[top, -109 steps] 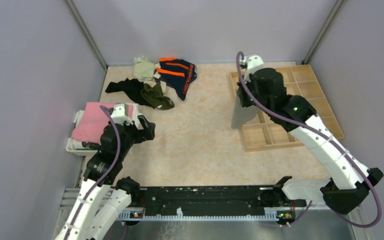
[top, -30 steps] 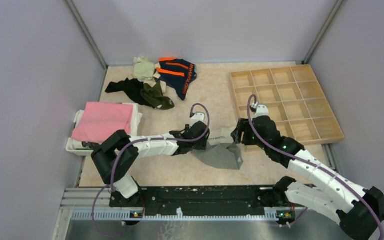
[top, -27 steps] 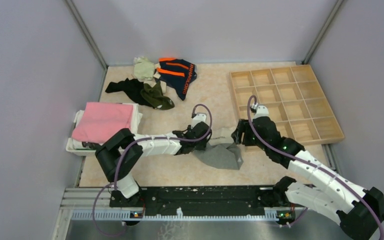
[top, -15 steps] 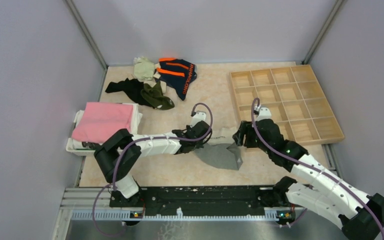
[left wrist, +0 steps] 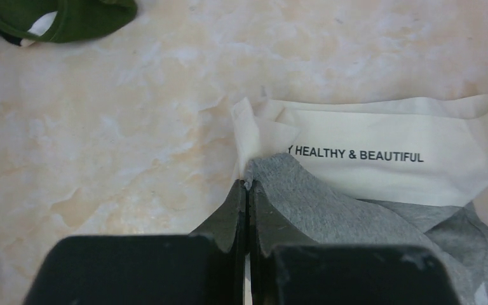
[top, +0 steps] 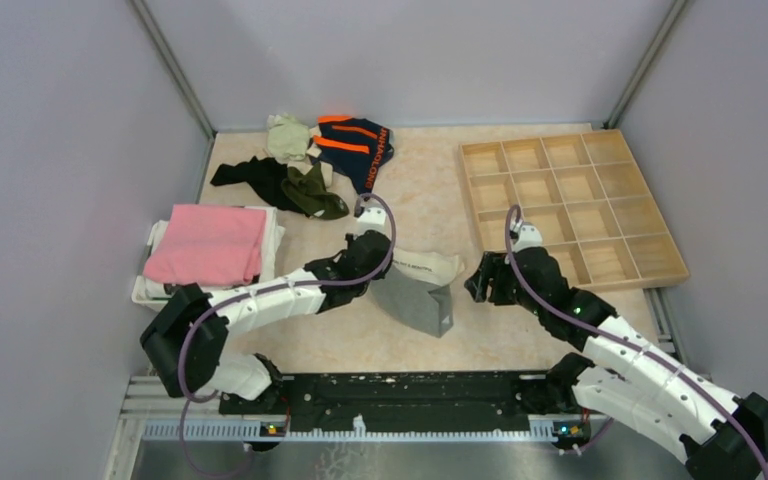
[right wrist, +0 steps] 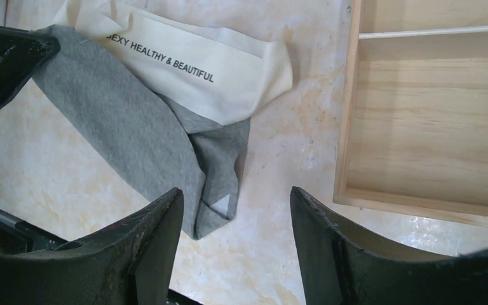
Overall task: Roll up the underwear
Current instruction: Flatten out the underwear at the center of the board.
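Pinching a corner of the grey underwear (top: 420, 305) on the worktop (top: 430, 205), the left gripper (left wrist: 248, 189) has dragged it toward ten o'clock; the right gripper (right wrist: 235, 197), spread, now hangs clear at three o'clock.

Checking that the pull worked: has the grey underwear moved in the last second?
Yes. The grey underwear has shifted left, away from the wooden tray, dragged by the left gripper, which is shut on its corner.
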Available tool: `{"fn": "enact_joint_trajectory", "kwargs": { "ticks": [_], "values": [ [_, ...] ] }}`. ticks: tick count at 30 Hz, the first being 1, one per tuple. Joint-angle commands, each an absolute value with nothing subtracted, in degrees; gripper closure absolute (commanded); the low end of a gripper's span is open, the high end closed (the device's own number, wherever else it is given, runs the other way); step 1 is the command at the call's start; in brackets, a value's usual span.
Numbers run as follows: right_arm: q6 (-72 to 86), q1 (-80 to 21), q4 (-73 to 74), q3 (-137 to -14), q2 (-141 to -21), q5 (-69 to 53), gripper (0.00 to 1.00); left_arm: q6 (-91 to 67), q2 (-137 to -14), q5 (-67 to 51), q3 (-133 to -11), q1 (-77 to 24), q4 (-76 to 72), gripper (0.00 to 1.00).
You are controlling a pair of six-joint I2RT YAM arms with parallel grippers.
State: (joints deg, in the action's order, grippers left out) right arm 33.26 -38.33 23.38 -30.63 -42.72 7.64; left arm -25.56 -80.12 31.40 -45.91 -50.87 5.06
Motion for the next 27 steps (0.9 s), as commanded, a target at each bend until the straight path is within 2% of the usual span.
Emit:
{"fn": "enact_joint_trajectory", "kwargs": {
  "ticks": [1,6,11,15,20,23,27],
  "values": [
    [34.02,-37.68,21.12,-31.03,-42.96,7.02,0.38,-25.32,-76.97,32.50,-42.64,-46.45,4.41,1.00],
    [34.29,-37.64,18.65,-30.46,-46.76,3.73,0.37,-28.26,-72.74,25.93,-36.95,-40.28,3.22,0.99],
    [36.29,-37.65,10.17,-30.12,-53.09,1.10,0.36,-29.18,-70.12,22.34,-33.65,-39.47,2.27,0.81],
    [36.57,-37.68,2.52,-32.70,-61.87,-0.55,0.36,-30.74,-67.38,21.90,-32.48,-39.44,3.32,0.61],
    [34.66,-37.66,-2.74,-39.45,-75.92,-0.34,0.34,-33.12,-63.73,22.10,-31.75,-38.96,3.19,0.22],
    [33.48,-37.00,-3.80,-43.81,-83.31,-0.26,0.32,-32.94,-64.34,22.72,-31.87,-38.52,1.81,0.12],
    [32.85,-35.36,-4.98,-47.56,-90.90,-0.48,0.30,-32.44,-69.58,23.08,-34.15,-37.21,2.15,0.09]
  ]
}}
